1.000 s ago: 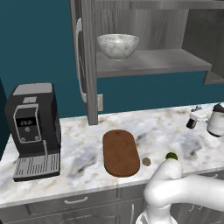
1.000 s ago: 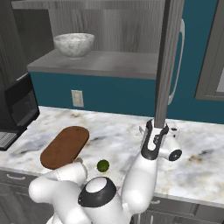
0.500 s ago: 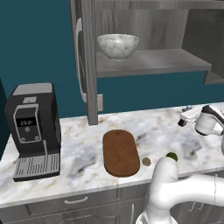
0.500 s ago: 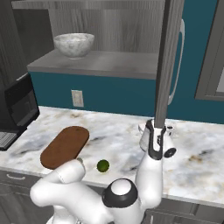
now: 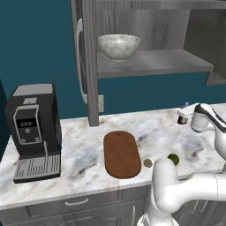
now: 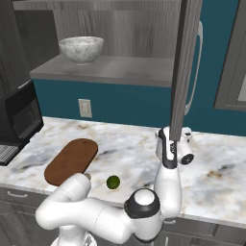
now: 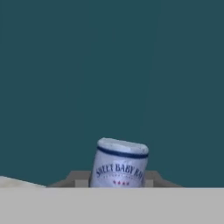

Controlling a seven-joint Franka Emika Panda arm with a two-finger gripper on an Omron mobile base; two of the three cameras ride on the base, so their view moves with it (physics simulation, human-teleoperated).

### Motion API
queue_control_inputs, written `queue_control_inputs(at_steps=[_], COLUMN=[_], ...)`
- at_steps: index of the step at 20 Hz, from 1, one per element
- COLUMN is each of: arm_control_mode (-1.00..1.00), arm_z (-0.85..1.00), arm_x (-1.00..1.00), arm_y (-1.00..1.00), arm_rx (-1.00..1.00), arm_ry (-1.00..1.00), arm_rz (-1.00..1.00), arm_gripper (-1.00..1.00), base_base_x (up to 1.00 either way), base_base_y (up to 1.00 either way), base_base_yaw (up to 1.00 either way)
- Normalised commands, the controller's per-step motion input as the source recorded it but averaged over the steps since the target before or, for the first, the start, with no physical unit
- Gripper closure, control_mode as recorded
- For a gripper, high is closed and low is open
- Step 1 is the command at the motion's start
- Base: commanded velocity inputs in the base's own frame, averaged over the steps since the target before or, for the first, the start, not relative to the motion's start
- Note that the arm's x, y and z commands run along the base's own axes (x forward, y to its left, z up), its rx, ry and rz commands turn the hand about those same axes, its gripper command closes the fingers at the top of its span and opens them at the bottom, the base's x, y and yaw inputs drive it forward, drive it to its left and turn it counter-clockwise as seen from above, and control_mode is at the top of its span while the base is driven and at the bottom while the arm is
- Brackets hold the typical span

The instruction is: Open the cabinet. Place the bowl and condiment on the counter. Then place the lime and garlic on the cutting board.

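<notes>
The cabinet [image 5: 86, 66] stands open, and the marbled bowl [image 5: 119, 46] sits on its shelf. My gripper [image 5: 183, 115] is shut on the condiment [image 5: 182, 118], a small dark bottle held low over the counter [image 5: 79, 154] at the back right, near the teal wall. In the hand view the condiment's labelled body [image 7: 120, 165] stands upright between my fingertips [image 7: 78, 178]. The cutting board [image 5: 121, 153] lies bare at the counter's middle. To its right the garlic [image 5: 148, 163] and the lime [image 5: 173, 159] rest on the counter near the front edge.
A black coffee machine [image 5: 33, 132] stands at the counter's left end. The open right cabinet door [image 6: 185, 67] hangs just above and beside my hand. My own white arm crosses the front right of the counter, close to the lime [image 6: 113, 182].
My hand has carried the condiment a little leftward along the back of the counter, and my elbow has swung to the right. The bowl, lime and garlic have not moved.
</notes>
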Motion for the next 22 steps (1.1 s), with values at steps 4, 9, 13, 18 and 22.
queue_control_inputs(at_steps=[4,9,13,18,22], arm_control_mode=[-1.00,-1.00,-1.00,-1.00,-1.00], arm_z=[-0.59,-0.53,-0.46,-0.18,0.09], arm_x=[0.06,-0.43,-0.19,0.00,-0.30], arm_y=[-0.55,-0.03,0.00,0.01,0.00], arm_rx=[0.00,-0.07,-0.10,-0.13,-0.14], arm_ry=[-0.04,-0.15,-0.14,-0.08,0.00], arm_rz=[0.05,0.02,0.00,0.00,0.00], arm_gripper=[1.00,-1.00,-1.00,-1.00,-1.00], base_base_x=[0.00,0.00,0.00,0.00,0.00], base_base_y=[0.00,0.00,0.00,0.00,0.00], base_base_yaw=[0.00,0.00,0.00,0.00,0.00])
